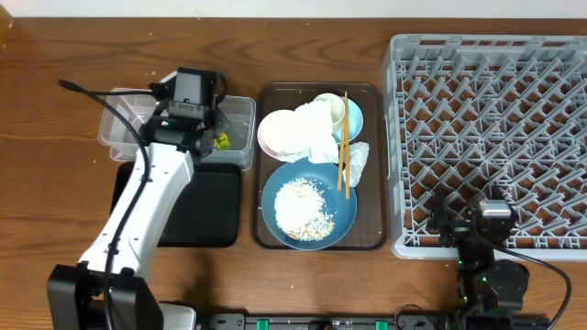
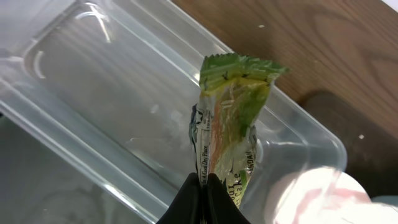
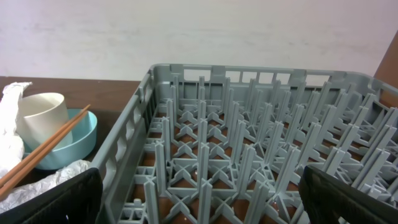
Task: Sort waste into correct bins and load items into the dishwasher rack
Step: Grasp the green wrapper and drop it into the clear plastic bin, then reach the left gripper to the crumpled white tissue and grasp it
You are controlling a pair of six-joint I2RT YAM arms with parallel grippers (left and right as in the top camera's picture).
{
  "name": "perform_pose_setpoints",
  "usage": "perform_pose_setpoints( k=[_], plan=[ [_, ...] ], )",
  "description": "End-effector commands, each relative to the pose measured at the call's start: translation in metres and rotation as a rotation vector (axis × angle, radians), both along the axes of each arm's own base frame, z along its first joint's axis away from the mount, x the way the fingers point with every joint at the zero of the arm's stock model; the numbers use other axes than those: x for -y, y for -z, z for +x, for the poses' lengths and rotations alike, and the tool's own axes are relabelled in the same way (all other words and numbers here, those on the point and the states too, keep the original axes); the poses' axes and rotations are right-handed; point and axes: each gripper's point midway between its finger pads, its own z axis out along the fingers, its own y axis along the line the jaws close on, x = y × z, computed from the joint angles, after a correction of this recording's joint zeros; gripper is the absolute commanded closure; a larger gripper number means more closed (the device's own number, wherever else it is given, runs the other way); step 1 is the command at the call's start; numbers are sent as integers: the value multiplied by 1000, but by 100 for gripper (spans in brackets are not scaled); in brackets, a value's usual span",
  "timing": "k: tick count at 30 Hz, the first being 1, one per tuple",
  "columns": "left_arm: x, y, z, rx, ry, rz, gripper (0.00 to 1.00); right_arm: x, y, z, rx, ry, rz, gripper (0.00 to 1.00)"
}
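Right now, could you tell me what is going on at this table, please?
The left gripper is shut on the yellow-green wrapper, holding it over the clear tub. The right gripper hangs open and empty at the near edge of the dishwasher rack, which has nothing loaded yet. The blue plate with rice grains, the chopsticks and the napkins are still on the brown tray.
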Motion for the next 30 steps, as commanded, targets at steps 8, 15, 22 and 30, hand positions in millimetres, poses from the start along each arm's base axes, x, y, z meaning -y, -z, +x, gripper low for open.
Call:
perform_pose_setpoints(
  k=[8, 15, 22, 30],
  plan=[
    [-5, 32, -3, -99, -3, 38, 91, 0, 0, 0, 0, -1, -4, 1],
    [-4, 26, 1, -81, 37, 59, 50, 0, 0, 0, 0, -1, -4, 1],
    [27, -23, -1, 30, 155, -93, 49, 0, 0, 0, 0, -1, -4, 1],
    [91, -45, -29, 30, 389, -273, 48, 0, 0, 0, 0, -1, -4, 1]
  ],
)
